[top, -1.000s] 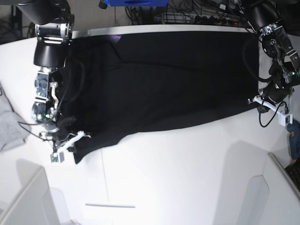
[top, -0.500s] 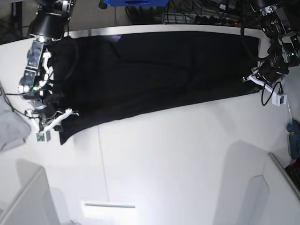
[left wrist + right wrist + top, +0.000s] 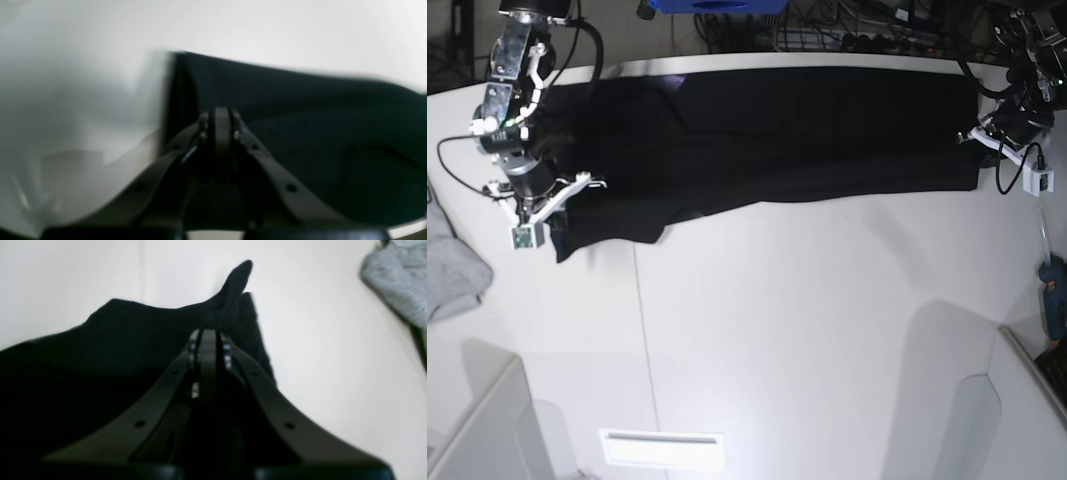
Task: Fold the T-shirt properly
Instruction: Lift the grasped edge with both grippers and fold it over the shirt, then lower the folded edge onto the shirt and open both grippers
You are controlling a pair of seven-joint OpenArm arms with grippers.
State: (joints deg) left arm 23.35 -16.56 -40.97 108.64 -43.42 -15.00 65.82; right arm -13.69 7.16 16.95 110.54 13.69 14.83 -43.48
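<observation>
Both ends of the T-shirt (image 3: 777,130) pinched in closed left gripper (image 3: 223,115) and right gripper (image 3: 207,336) over the desk (image 3: 827,330); best kept taut and level, edges aligned before lowering.

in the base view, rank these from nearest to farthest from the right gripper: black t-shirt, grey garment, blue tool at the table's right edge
1. T-shirt: pinched in the right gripper at the view's left end.
2. Light grey garment: at the left edge, just below that gripper.
3. Blue tool: far across at the right edge.
</observation>
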